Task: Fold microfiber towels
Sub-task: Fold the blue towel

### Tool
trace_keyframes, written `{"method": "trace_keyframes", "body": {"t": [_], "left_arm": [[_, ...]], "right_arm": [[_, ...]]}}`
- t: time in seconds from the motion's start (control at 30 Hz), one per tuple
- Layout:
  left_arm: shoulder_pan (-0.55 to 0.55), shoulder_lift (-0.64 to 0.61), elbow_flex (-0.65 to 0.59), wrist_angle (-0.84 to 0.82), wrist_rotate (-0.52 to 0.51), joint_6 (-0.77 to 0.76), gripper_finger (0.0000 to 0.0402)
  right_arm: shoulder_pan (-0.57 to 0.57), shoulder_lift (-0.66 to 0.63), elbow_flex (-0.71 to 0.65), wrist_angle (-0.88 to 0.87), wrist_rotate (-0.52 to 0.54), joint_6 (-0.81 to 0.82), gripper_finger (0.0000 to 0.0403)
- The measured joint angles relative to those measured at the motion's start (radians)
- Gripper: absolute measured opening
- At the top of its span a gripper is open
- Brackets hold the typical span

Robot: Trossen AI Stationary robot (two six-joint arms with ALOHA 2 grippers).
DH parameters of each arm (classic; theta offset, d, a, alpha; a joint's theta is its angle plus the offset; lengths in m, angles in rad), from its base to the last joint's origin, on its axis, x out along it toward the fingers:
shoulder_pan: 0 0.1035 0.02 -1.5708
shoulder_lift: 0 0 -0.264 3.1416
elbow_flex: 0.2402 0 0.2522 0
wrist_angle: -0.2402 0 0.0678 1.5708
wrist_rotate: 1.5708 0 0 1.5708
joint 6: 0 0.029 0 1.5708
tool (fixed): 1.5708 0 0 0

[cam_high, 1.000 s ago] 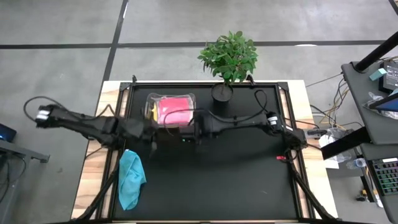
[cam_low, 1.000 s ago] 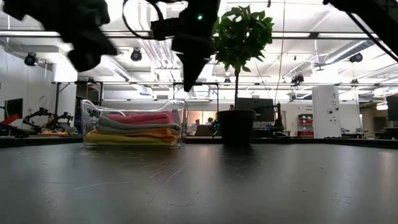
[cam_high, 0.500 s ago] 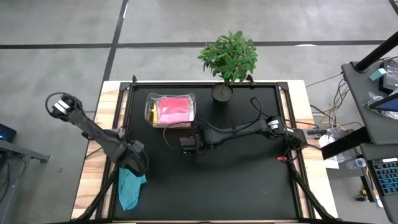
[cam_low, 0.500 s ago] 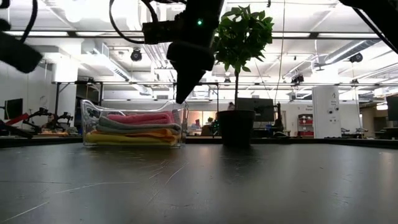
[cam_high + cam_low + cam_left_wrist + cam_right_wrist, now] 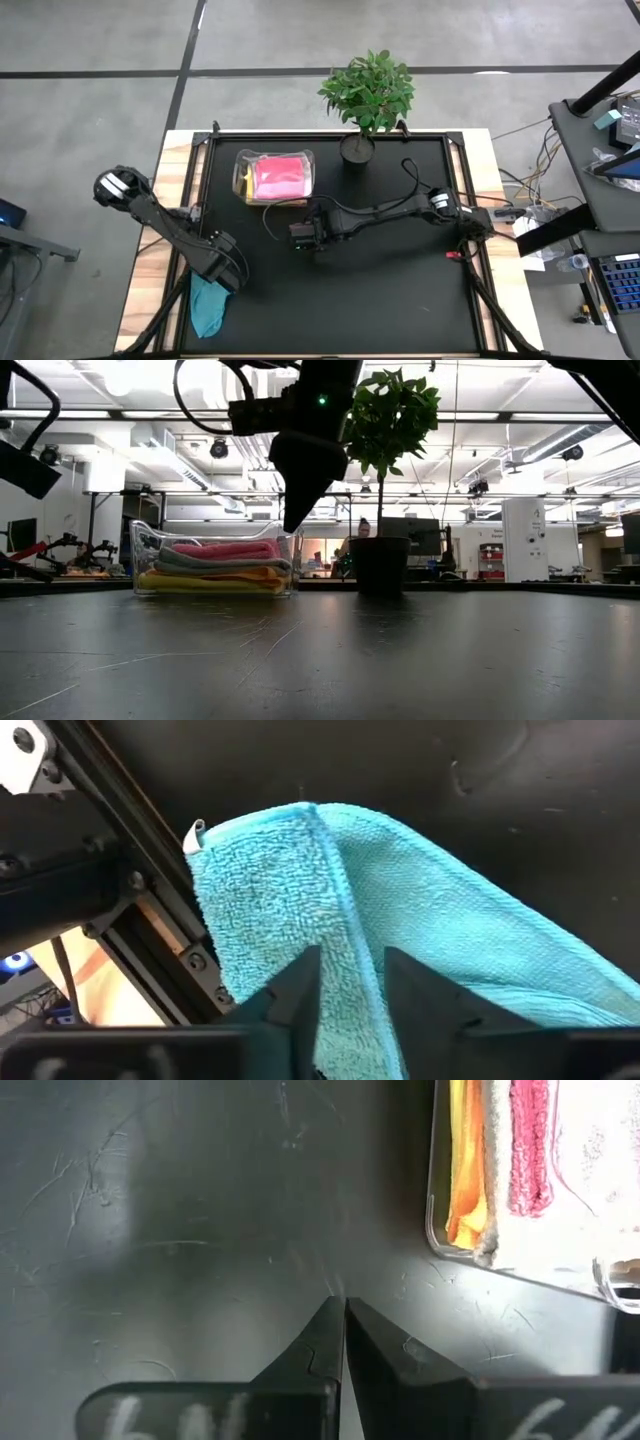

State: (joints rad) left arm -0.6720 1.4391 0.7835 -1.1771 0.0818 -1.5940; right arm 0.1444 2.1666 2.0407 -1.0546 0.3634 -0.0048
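Teal towel (image 5: pixel 400 950) crumpled at table's left edge, directly beneath left gripper (image 5: pixel 352 975), fingers parted

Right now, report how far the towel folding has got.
Done: pink, grey, orange and yellow towels sit stacked in the clear box. In hand: the left gripper, jaws open, is over the teal towel at the table's left edge. Left: folding it. The right gripper hovers shut.

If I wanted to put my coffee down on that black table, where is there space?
The widest bare patch is the near right stretch of the black mat, beyond the right gripper. It is crowded at the far side, by the clear box and the potted plant, and at the near left, where the left gripper stands over the teal towel.
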Motion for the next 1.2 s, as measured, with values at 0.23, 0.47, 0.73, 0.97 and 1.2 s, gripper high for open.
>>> {"method": "trace_keyframes", "body": {"t": [0.23,0.47,0.73,0.97,1.2], "left_arm": [[0.000,0.019,-0.015,-0.009,-0.012,-0.060,0.0169],[0.000,0.097,-0.027,-0.018,-0.013,-0.049,0.0177],[0.000,0.159,-0.029,-0.012,-0.010,0.022,0.0138],[-0.001,0.086,0.016,-0.017,-0.092,0.030,0.0011],[-0.001,-0.025,0.171,0.010,-0.390,0.224,0.0002]], "right_arm": [[0.000,0.000,0.000,0.007,0.000,-0.006,0.0008],[0.000,0.000,0.000,0.025,0.000,-0.009,0.0008],[-0.003,0.000,0.000,0.071,0.000,-0.059,0.0009],[0.000,-0.023,-0.075,0.057,0.001,-0.035,0.0009],[0.021,-0.182,-0.332,0.178,-0.021,0.008,0.0009]]}}
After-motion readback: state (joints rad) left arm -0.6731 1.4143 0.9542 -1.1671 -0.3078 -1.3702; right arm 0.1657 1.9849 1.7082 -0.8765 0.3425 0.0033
